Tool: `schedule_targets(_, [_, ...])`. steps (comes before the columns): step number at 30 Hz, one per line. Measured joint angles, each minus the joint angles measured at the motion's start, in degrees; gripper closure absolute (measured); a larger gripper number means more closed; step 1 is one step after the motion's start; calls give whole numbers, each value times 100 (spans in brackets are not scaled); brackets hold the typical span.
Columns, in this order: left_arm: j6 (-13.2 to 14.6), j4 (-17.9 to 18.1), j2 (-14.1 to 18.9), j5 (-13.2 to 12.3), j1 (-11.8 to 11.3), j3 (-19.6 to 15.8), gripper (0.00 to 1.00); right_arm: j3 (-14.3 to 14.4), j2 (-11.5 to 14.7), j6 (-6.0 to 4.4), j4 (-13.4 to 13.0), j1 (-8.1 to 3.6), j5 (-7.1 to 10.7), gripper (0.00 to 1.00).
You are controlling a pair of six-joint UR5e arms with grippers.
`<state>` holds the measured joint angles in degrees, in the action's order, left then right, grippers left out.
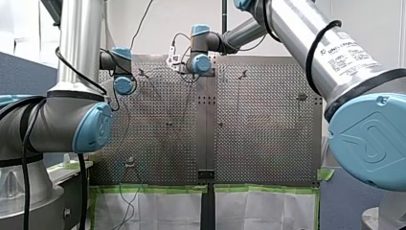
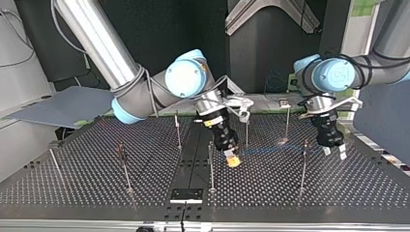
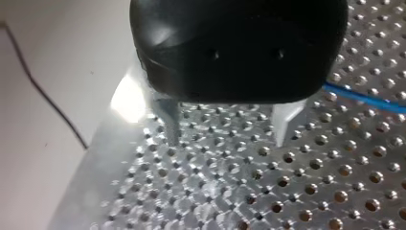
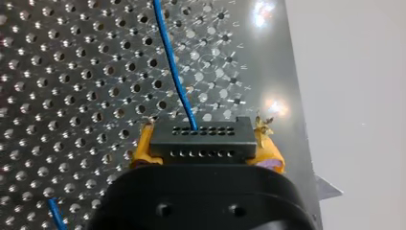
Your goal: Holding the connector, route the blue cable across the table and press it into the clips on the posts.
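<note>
My right gripper [image 4: 206,149] is shut on the black connector [image 4: 201,136], its yellow pads [image 4: 142,146] pressing on both ends. The blue cable [image 4: 172,72] leaves the connector's face and runs off over the perforated table. In the top view my right gripper [image 2: 233,161] hangs low over the table's middle, beside a thin post [image 2: 211,164]. The blue cable [image 2: 270,151] lies faintly along the table from it toward my left gripper [image 2: 334,152]. My left gripper [image 3: 229,132] is open just above the plate with nothing between its fingers; the blue cable [image 3: 364,98] passes beside it.
Several thin clip posts stand on the table [image 2: 96,193], among them one [image 2: 303,164] close to my left gripper, one [image 2: 124,164] at the top view's left, and two [image 2: 287,121] [image 2: 247,130] further back. A black block [image 2: 186,195] sits at the near edge's middle.
</note>
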<state>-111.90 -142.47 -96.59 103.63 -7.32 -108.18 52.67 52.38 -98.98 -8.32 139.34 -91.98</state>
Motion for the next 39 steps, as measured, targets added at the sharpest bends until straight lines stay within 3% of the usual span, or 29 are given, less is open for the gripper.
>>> schedule_targets(4, [-203,-254,210,110,46,-100,0,2,-68,4,101,17,-32,100])
schedule_targets(14, [-372,-868,412,-227,222,-391,0,4,-207,-5,170,58,-47,100])
schedule_targets(24, [-442,-1490,917,-280,308,-589,0,4,-358,1,185,54,-72,100])
schedule_targets(32, [-290,-1972,1262,-348,406,-638,0,3,-395,7,192,37,-75,100])
schedule_targets(39, [100,-2146,1514,-722,548,-642,0,3,-393,-3,197,17,-75,100])
